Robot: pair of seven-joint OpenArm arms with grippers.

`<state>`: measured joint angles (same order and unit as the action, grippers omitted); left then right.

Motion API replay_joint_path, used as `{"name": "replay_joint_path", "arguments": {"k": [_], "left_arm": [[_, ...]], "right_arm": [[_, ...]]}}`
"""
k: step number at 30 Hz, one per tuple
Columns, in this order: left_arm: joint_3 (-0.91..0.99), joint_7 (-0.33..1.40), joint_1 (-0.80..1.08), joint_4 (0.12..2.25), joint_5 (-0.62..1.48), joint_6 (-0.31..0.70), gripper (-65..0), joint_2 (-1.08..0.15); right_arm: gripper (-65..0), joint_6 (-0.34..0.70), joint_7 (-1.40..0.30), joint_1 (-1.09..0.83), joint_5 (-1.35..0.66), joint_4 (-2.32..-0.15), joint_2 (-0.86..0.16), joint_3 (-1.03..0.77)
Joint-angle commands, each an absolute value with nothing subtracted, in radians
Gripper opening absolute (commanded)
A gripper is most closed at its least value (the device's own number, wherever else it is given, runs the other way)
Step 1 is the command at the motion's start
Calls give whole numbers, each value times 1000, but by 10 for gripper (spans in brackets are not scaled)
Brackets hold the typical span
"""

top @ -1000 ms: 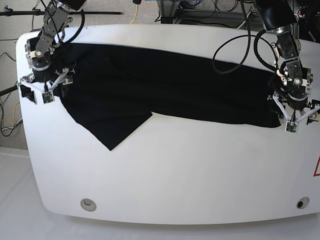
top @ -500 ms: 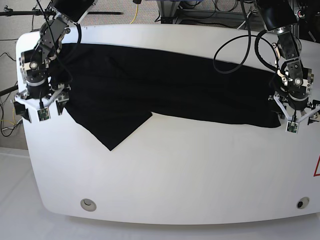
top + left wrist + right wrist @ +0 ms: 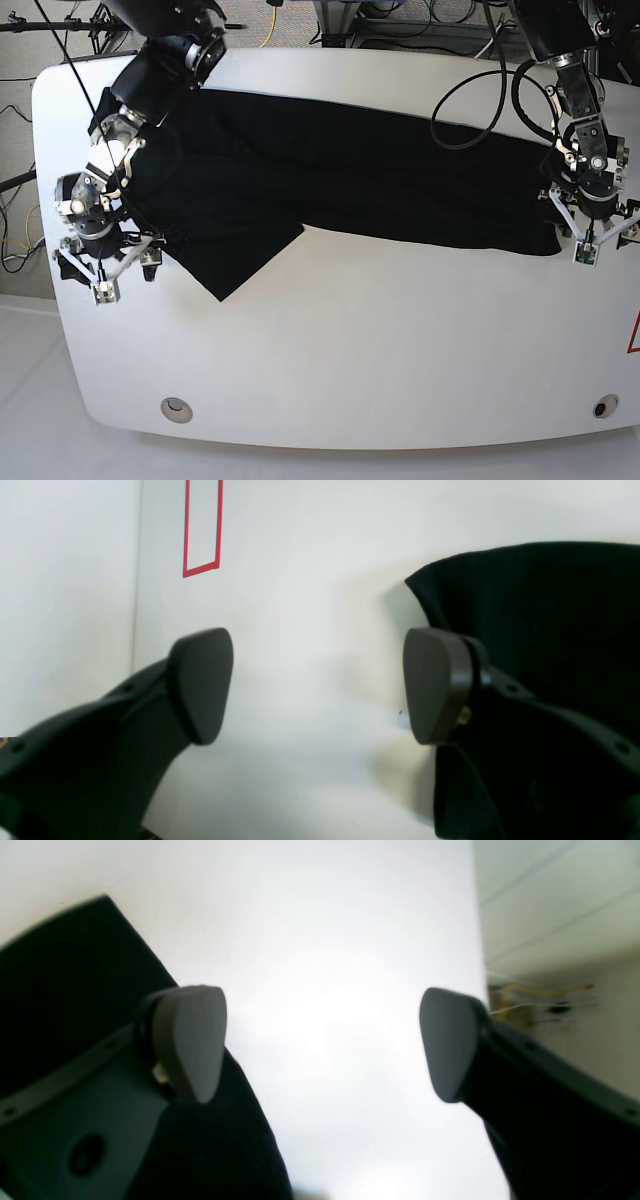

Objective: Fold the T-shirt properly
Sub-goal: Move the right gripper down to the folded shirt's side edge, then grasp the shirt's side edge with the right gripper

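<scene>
Here the T-shirt [image 3: 330, 180] lies between both open tools, ungripped.

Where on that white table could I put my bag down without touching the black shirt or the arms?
The widest bare stretch of the table runs along the near edge, below the T-shirt. The far half is crowded: cloth spans nearly the whole width. The left gripper and right gripper hang open at the shirt's two ends, leaving only narrow strips there.
</scene>
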<state>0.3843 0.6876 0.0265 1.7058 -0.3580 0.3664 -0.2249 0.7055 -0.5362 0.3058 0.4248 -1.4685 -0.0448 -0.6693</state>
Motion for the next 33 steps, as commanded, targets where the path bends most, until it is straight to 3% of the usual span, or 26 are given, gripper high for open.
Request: {"name": "replay_joint_path", "arguments": {"k": [1,14,33], "left_arm": [[389,668,15,1728,-358,355,-153,-239],[390,668,16,1725,-360,355,-153,-239],[390,668,16,1724,-358,355,-153,-234]], "right_arm": [[-79,698,-515,374,414,-1412,-59,-668],[-79,698,-507,483,415,-1110,-96,-585],[-79,698,-464,433,415,-1035,-82,-495]]}}
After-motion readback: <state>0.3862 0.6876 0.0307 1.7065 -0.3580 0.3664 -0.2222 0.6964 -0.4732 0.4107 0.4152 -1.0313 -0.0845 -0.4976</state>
